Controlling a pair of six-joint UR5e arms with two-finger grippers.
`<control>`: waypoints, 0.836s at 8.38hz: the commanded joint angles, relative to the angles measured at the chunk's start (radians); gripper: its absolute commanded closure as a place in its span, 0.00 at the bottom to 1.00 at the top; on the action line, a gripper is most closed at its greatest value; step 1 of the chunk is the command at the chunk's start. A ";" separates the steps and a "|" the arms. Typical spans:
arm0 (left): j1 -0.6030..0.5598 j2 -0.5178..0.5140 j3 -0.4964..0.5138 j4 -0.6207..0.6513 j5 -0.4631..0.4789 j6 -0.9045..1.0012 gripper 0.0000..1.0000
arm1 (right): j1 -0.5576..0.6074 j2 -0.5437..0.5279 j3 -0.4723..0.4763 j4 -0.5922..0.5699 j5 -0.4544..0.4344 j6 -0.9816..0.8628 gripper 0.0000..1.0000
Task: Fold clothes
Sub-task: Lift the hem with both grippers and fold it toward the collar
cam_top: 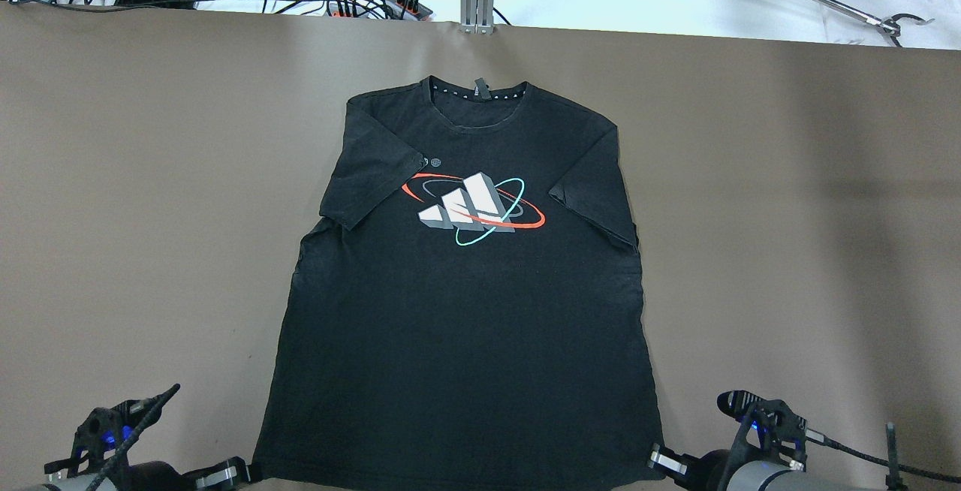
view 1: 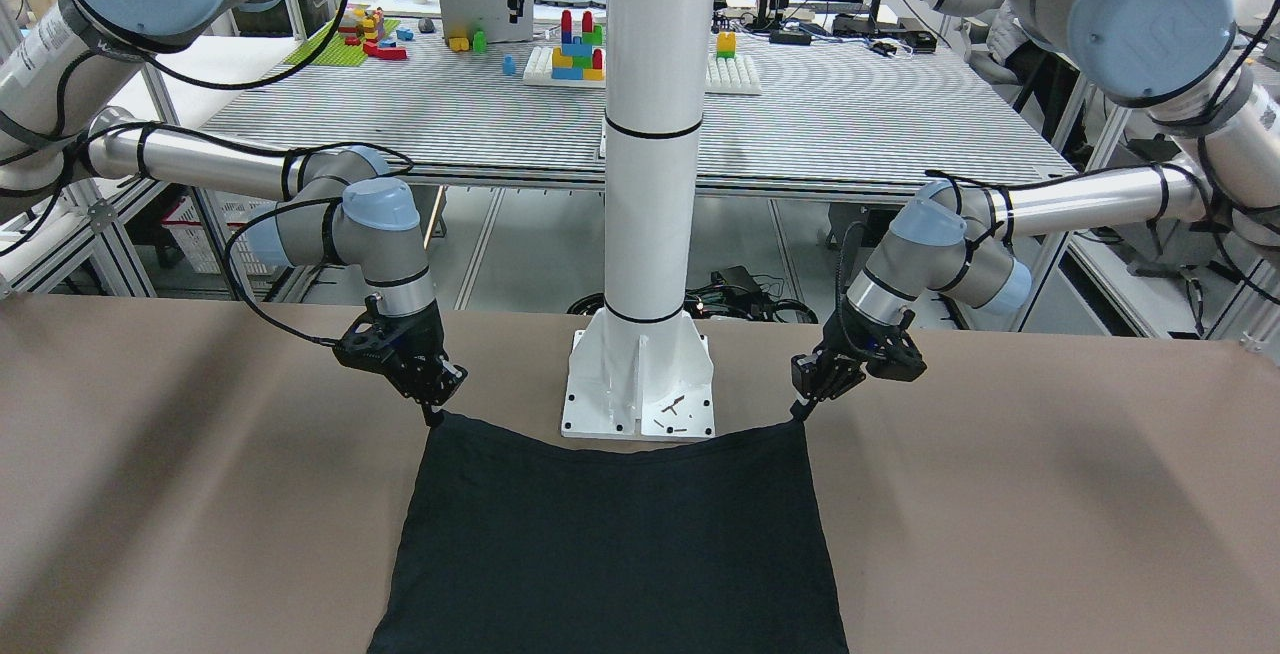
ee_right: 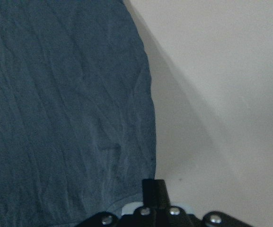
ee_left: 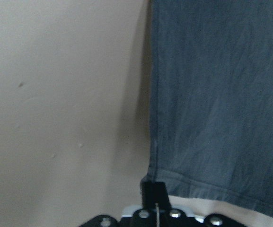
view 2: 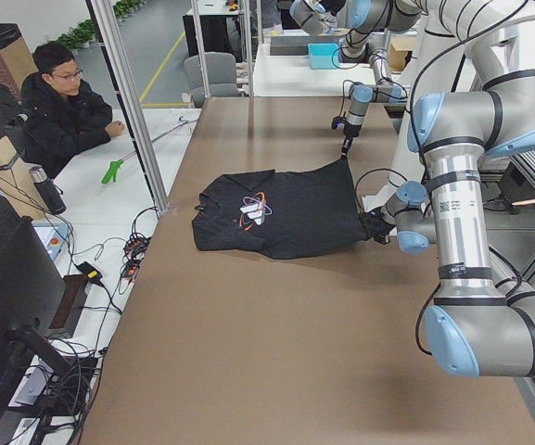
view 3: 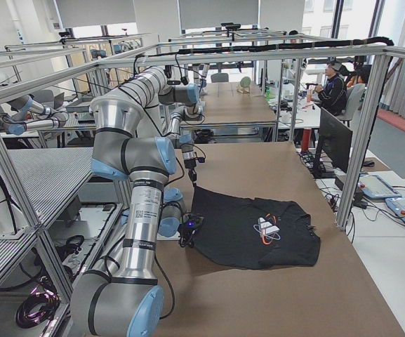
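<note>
Shirt (cam_top: 465, 311) lies flat, print up, mid desk (cam_top: 788, 213), hem toward robot. L end effector (view 1: 803, 408) and R end effector (view 1: 433, 412) are each clamped on a hem corner; corners lifted, hem sags btwn. Risks: the edge-only pinch could slip, uneven L/R travel would skew the fold, and the sag may drag near the pillar base (view 1: 640, 384).

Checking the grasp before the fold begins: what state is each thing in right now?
shirt: sleeves folded in, print up, lying flat except for the near hem, which is lifted at both corners.
left gripper: shut on one hem corner of the shirt.
right gripper: shut on the other hem corner.
</note>
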 commanded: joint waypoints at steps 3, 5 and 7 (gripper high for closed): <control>-0.435 -0.355 0.097 0.304 -0.285 0.280 1.00 | 0.413 0.320 -0.194 -0.128 0.309 -0.245 1.00; -0.620 -0.474 0.241 0.346 -0.396 0.398 1.00 | 0.592 0.470 -0.302 -0.245 0.384 -0.441 1.00; -0.718 -0.547 0.381 0.337 -0.452 0.435 1.00 | 0.700 0.579 -0.476 -0.244 0.387 -0.538 1.00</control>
